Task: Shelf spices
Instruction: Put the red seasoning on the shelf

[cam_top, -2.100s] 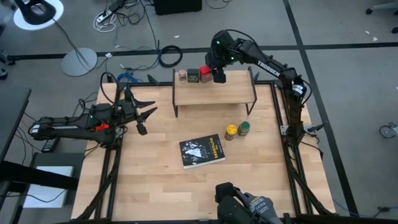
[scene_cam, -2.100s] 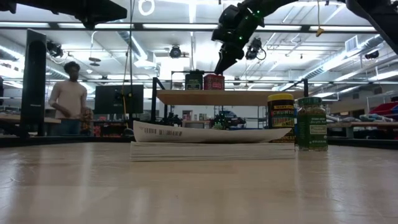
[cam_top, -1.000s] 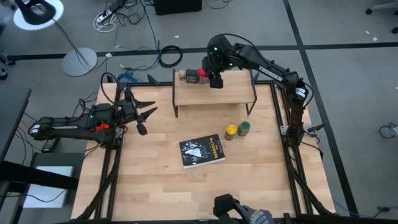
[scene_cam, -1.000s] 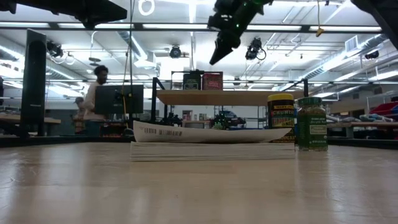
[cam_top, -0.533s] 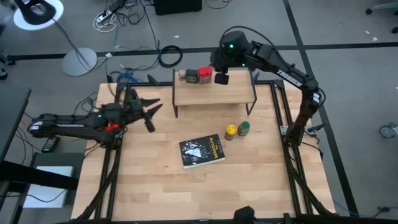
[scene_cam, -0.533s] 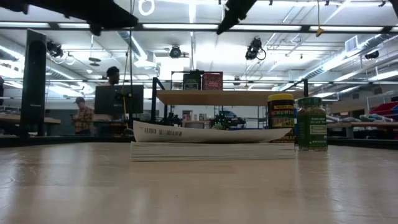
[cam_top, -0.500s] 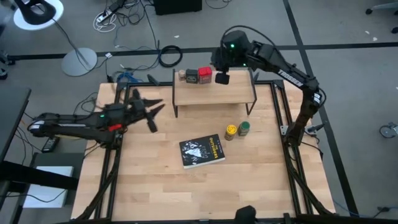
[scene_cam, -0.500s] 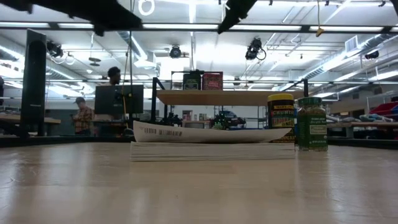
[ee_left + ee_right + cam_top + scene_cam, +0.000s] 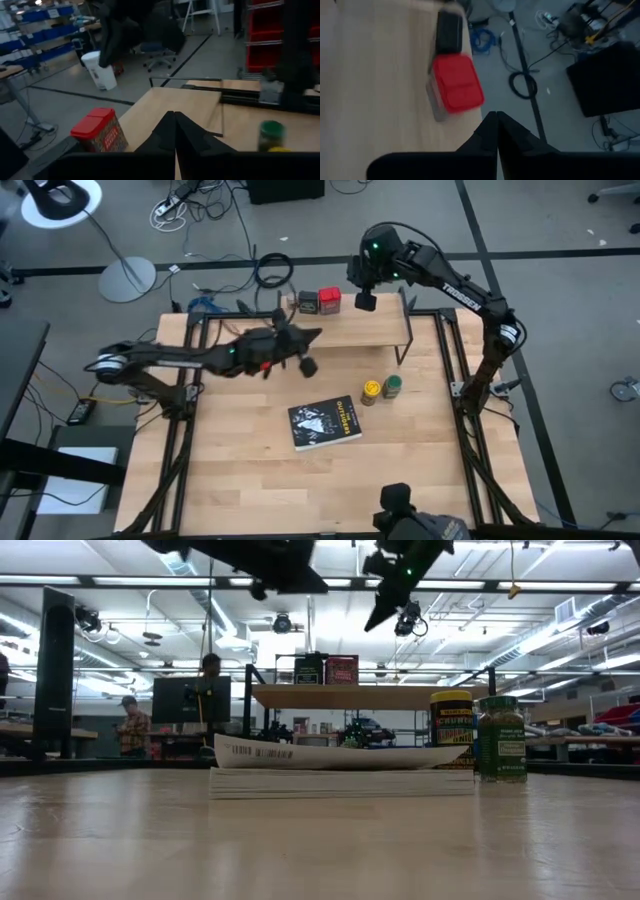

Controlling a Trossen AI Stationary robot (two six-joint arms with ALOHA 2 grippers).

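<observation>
The shelf [image 9: 345, 330] stands at the table's far edge. On its left end stand the red tin [image 9: 329, 301], the dark tin [image 9: 309, 302] and the pale little jar [image 9: 291, 300]. The yellow-topped jar [image 9: 371, 390] and the green-topped jar [image 9: 393, 386] stand on the table in front of the shelf's right leg. My left gripper [image 9: 314, 335] is shut and empty, level, by the shelf's left front. My right gripper [image 9: 365, 302] is shut and empty. It hovers above the shelf, just right of the red tin [image 9: 457, 85], slanting down.
A flat black book [image 9: 325, 423] lies mid-table, near the two jars. In the low view it lies in front of the shelf [image 9: 350, 695]. The shelf's black legs [image 9: 403, 345] stand close to the jars. People stand in the room beyond the table.
My left arm has swung from the table's left edge toward the right, up to the shelf's left front. Its spread fingers have come together. My right gripper has drawn away from the red tin toward the right and a little upward. The tins and jars have stayed where they were.
</observation>
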